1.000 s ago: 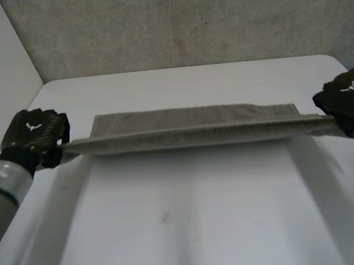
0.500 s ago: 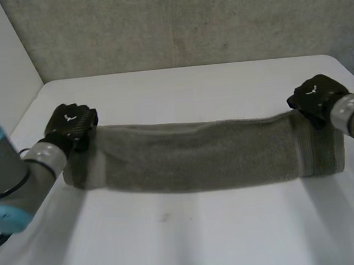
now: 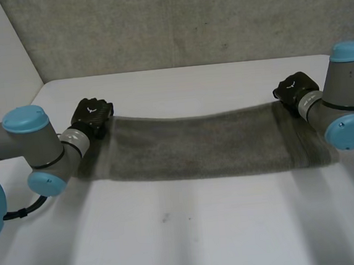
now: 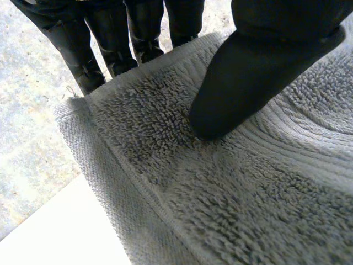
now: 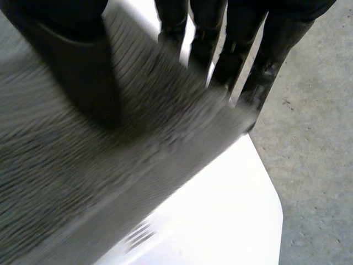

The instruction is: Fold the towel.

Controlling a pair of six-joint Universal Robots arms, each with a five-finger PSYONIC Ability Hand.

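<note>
A grey towel [image 3: 203, 146] lies as a long band across the white table [image 3: 192, 230]. My left hand [image 3: 92, 115] is at its far left corner and my right hand [image 3: 295, 88] at its far right corner. In the left wrist view the thumb [image 4: 248, 72] presses on top of the towel [image 4: 248, 193] while the fingers [image 4: 83, 49] reach under its edge, pinching the corner. The right wrist view shows the same pinch: thumb [image 5: 77, 61] above the towel [image 5: 83, 182], fingers [image 5: 259, 61] behind its edge.
The table's far edge runs just behind both hands, with a grey wall beyond it. Both arms [image 3: 36, 151] reach in from the sides, the right arm's joint [image 3: 347, 102] near the towel's right end. Bare tabletop stretches in front of the towel.
Both hands have carried the towel's edge down and slightly away from me while moving inward toward each other. The taut narrow strip has become a broader band lying on the table.
</note>
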